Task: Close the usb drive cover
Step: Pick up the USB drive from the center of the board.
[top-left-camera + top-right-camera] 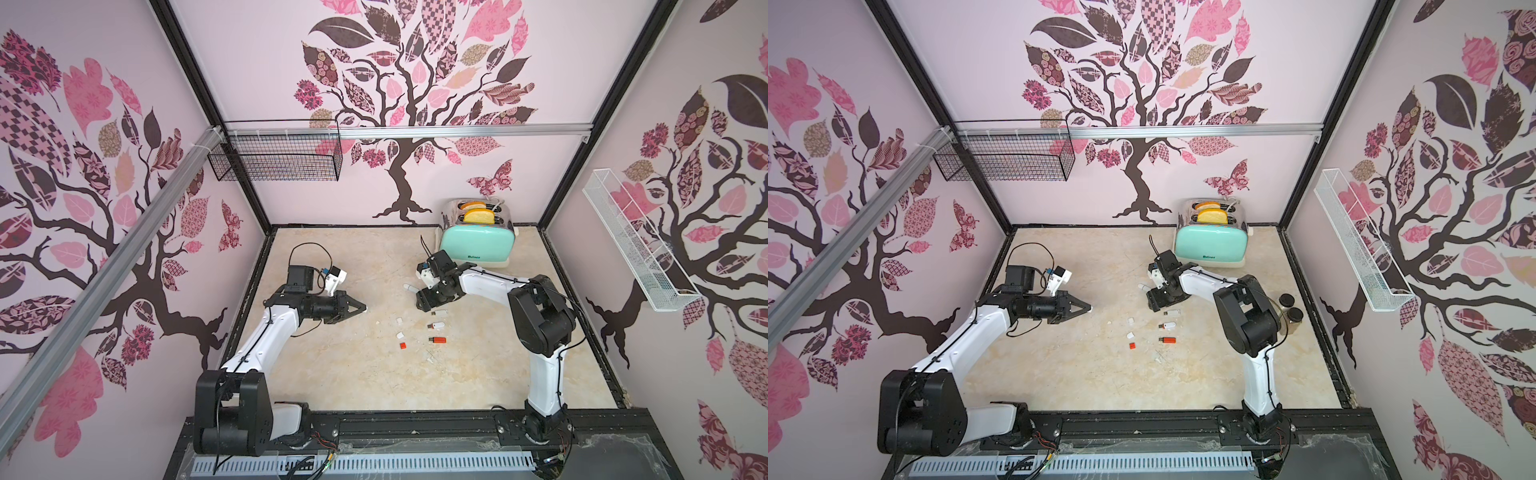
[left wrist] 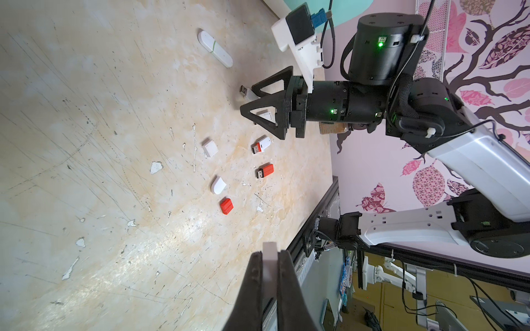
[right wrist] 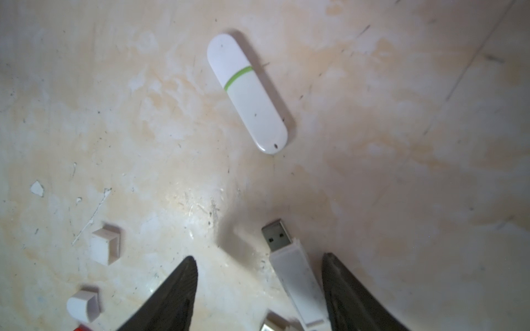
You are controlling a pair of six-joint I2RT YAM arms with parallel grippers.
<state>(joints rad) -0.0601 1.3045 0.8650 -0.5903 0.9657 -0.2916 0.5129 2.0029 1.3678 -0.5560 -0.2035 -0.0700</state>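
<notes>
Our right gripper (image 3: 258,256) hangs open over the bare white usb drive (image 3: 295,275) lying mid-table (image 3: 114,86), fingers (image 3: 177,286) either side of its body. Its plug (image 3: 276,233) points left toward our left gripper (image 2: 270,253), which is clenched on a white cap (image 2: 269,247).

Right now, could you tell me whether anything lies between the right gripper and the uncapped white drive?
Nothing visible does. The right gripper is open, its fingers on either side of the white drive on the table. The nearest cap lies outside the fingers.
</notes>
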